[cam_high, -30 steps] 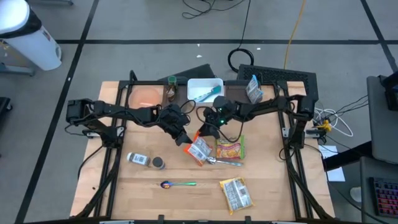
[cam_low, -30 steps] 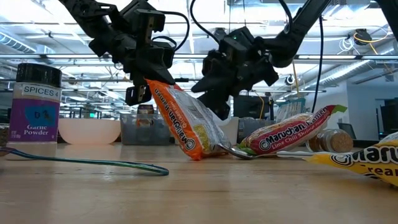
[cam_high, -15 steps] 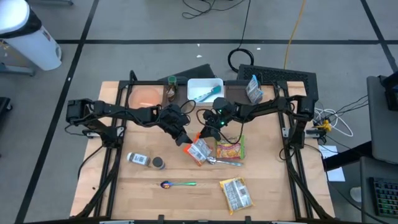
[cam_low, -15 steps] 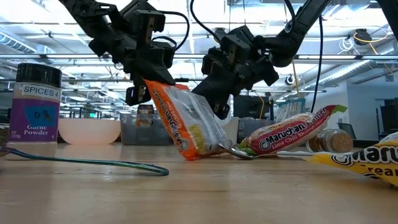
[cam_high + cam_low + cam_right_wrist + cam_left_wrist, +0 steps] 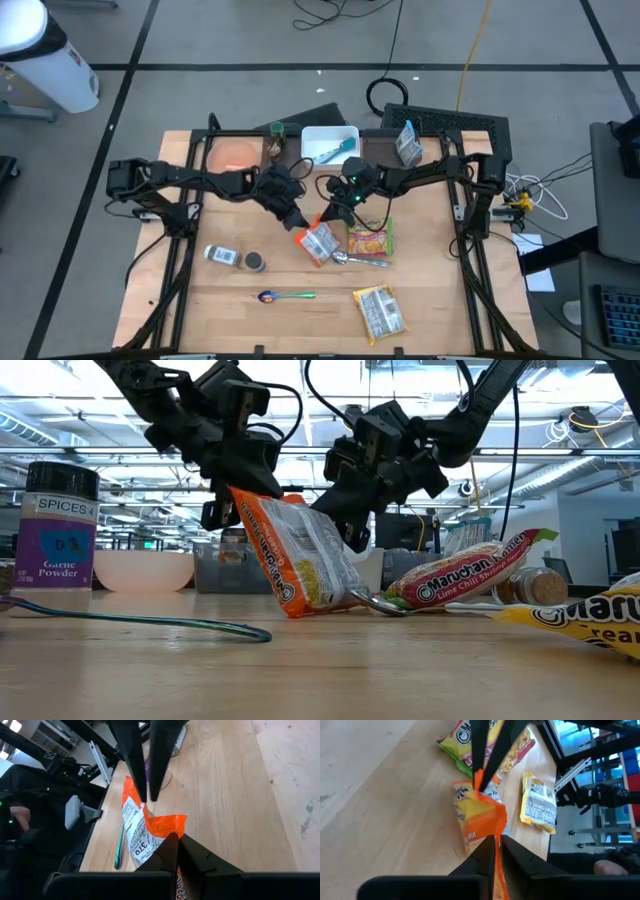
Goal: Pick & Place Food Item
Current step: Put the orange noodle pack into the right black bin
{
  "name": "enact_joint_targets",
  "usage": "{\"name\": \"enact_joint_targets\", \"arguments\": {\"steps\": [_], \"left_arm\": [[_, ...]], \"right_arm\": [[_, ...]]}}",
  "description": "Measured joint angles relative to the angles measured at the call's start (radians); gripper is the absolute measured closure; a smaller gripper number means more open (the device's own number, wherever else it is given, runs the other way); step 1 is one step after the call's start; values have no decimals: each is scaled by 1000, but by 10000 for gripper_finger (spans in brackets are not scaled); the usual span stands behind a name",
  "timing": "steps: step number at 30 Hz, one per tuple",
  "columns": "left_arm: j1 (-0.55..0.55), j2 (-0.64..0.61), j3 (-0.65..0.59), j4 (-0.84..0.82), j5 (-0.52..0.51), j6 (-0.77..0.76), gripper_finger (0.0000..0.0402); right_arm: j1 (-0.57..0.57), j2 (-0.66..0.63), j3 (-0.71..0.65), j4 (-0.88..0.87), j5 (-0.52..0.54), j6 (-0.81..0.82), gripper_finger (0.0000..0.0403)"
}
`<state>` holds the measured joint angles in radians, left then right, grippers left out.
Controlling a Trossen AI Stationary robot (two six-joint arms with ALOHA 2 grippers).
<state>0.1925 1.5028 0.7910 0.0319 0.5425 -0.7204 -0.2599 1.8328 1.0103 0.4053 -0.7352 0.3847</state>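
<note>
Since a second ago the right gripper (image 5: 333,208) has closed on the orange ramen packet (image 5: 300,555), and the packet's lower end has swung a little to the left in the low view; its base still touches the wooden table (image 5: 440,300), so both arms now share it. Nearest in the low view lies the iridescent spoon (image 5: 140,622), flat and well apart from the packet; at the right edge a yellow ramen pack (image 5: 590,618) also lies flat. Next comes the packet itself, standing tilted, its long axis running from the table up toward the left gripper (image 5: 296,218); that gripper's jaws stand narrow, pinching the orange top seal from one side, while the right gripper, jaws fully closed on the same seal, grips it from the other. Each wrist view shows the packet hanging straight ahead of its own fingertips, with the other arm's fingers just beyond. A judgement: either arm can lift, but one should let go first or the seal may tear. Just beside the packet rest a silver spoon (image 5: 375,603) and the lime chili ramen pack (image 5: 465,582); a lift straight up clears both. Farther off stand the garlic powder jar (image 5: 62,525), the pink bowl (image 5: 143,571) and the white tray (image 5: 330,143).
</note>
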Motion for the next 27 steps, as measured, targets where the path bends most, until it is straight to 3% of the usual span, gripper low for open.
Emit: {"name": "enact_joint_targets", "arguments": {"steps": [15,27], "left_arm": [[32,0,0,157,60,-68,227],[23,0,0,41,56,-24,236]], "right_arm": [[4,0,0,1,3,17,403],[-5,0,0,30,35,49,403]]}}
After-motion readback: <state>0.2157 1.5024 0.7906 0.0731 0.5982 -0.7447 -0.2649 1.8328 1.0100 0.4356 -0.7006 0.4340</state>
